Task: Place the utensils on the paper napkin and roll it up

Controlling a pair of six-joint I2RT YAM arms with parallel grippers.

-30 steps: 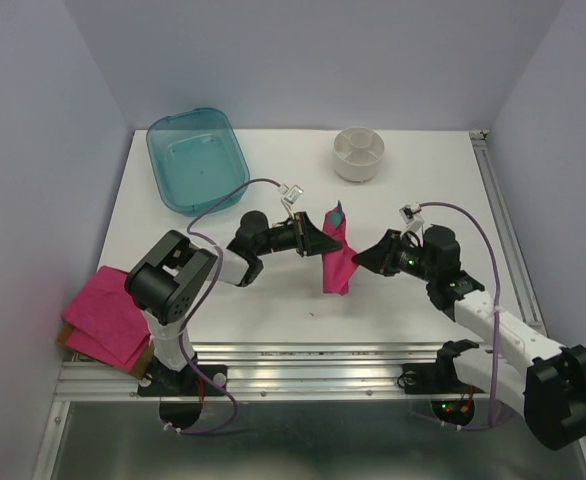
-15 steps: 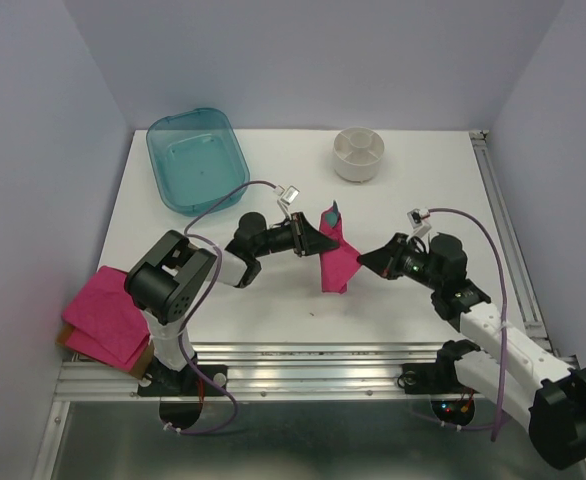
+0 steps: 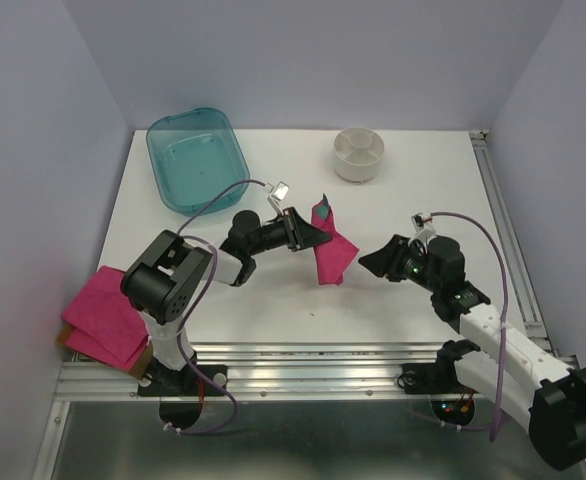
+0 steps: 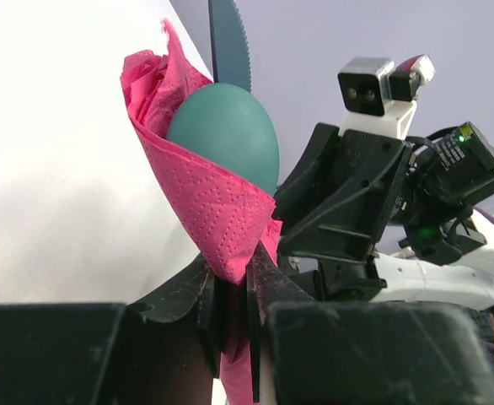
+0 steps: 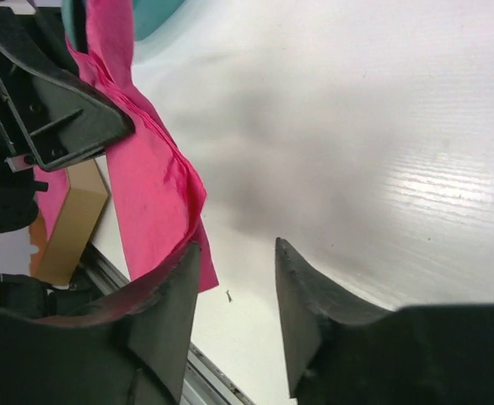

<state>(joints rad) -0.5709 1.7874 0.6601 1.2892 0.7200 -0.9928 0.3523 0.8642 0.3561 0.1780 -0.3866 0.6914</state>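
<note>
**Left end effector (image 3: 313, 236) clamped on the wrapped paper napkin (image 3: 331, 256)**

The left wrist view shows both dark, rough-edged fingers pressed together on the narrow lower part of the magenta-pink sheet, near mid-tabletop (image 3: 413, 200) and between the two arms. The sheet is thin, dimpled paper with a fine embossed dot pattern. It is folded into a loose cone that opens upward, its top edge crumpled and ragged. Out of the cone stand the utensils (image 4: 226, 135): the smooth, matte teal bowl of a spoon (image 4: 223, 139) and, behind it, the darker serrated blade of a knife (image 4: 229, 42). Their handles are hidden inside the paper, so I cannot tell whether more pieces are wrapped in.

The right end effector (image 3: 369, 262) sits just beside the napkin's right edge, its fingers apart with the napkin's lower corner and bare white tabletop showing between them in the right wrist view. There the napkin hangs as a long creased strip, and its lower corner is partly cut off behind one finger. Whether that corner touches the tabletop is unclear.

At the far left stands a translucent teal plastic bin (image 3: 195, 158), with a round white container (image 3: 358, 153) further right. A pile of pink napkins (image 3: 103, 318) lies on brown cardboard (image 5: 70, 224) at the near left edge.
</note>
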